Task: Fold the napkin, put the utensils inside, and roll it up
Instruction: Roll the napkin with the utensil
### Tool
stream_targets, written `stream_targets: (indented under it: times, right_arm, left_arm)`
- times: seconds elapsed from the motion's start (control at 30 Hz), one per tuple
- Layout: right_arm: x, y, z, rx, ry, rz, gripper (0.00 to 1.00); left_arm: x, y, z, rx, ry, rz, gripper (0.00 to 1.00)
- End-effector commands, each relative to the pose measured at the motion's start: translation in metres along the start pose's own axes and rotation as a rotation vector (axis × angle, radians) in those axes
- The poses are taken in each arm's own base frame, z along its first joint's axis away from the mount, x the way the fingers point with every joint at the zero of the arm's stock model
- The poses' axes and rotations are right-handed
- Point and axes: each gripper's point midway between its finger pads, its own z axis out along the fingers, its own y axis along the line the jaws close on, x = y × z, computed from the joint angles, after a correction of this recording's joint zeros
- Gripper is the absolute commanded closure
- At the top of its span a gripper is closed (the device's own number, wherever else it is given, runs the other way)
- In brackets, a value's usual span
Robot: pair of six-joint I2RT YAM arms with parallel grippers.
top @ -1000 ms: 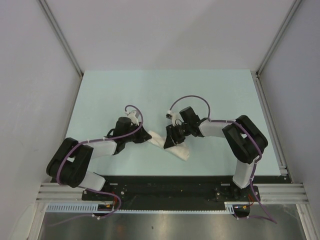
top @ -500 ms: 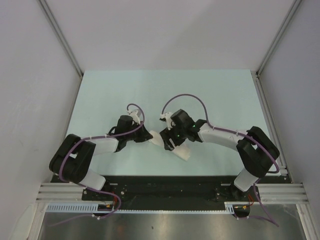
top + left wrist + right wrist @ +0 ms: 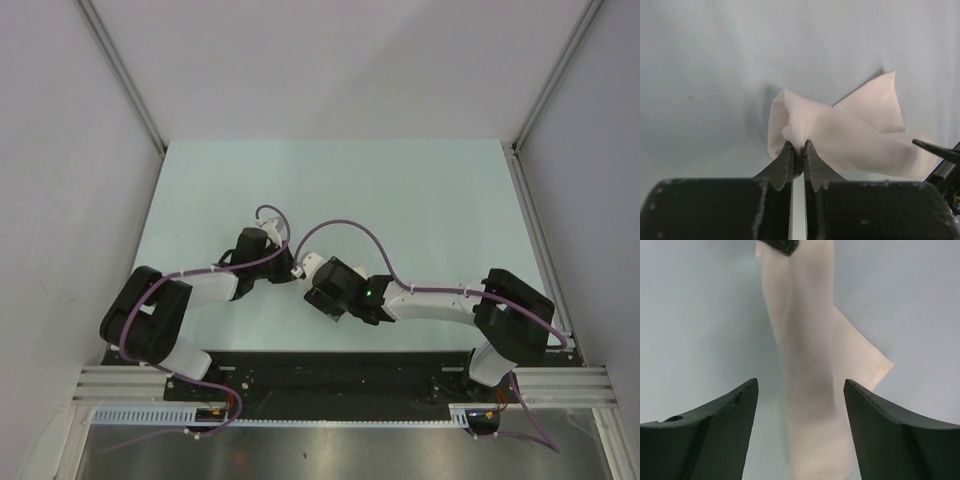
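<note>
While the roll-up step is under way, the top view is showing little of the cloth: the left gripper is lying low on the table, and the right gripper is hanging just beside it on its right, covering nearly all of the napkin. Whether either pair of jaws is apart or together cannot be told from this height.

Left wrist view: the left gripper's jaws are standing together, pinching a bunched end of the napkin. From that pinch the cloth is running away to the right as a narrow, loosely gathered bundle on the table, one corner of it sticking up behind. A dark finger of the right gripper is showing at the bundle's far right.

Right wrist view: the right gripper's jaws are standing wide apart, straddling the bundle without touching it. The bundle is leading straight up toward the left gripper's tip at the top edge, with a loose corner jutting out to one side.

The spoon is not showing in any view; whether it is sitting inside the bundle I cannot tell.

Judgement: rolling is partly done and slack. Next move is calling for the right jaws to be coming down, closing on the bundle and tucking that corner while the left pinch anchors the end.
</note>
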Motion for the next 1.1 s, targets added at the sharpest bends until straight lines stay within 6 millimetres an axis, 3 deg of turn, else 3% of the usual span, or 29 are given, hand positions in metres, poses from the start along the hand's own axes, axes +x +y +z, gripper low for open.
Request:
stream_targets:
  times: [0.0,0.13,0.27,0.47,0.7,0.83,1.07]
  right_arm:
    - [-0.017,0.002,-0.009,0.076,-0.09,-0.089,0.28]
    - [-0.009,0.018,-0.002,0.032,-0.082,-0.125,0.35]
    - [0.001,0.02,0.008,0.025,-0.052,-0.135,0.41]
    - [0.004,0.008,0.017,0.022,-0.041,-0.098,0.4]
    - [0.021,-0.002,0.03,-0.057,0.015,-0.023,0.41]
    - [0.03,-0.007,0.036,-0.091,0.042,0.027,0.42]
    - [0.039,-0.013,0.044,-0.104,0.085,0.074,0.4]
  left_arm:
    - [-0.012,-0.009,0.002,0.02,-0.015,0.027,1.0]
    - [-0.012,-0.008,0.003,0.014,-0.008,0.026,1.0]
    - [-0.013,-0.009,0.003,0.013,-0.009,0.029,1.0]
    - [-0.015,-0.009,0.002,0.008,-0.01,0.036,1.0]
    - [-0.021,-0.013,0.004,0.02,-0.018,0.045,0.99]
    - [-0.027,-0.019,0.004,0.035,-0.026,0.054,0.94]
    - [-0.042,-0.029,0.004,0.055,-0.044,0.065,0.69]
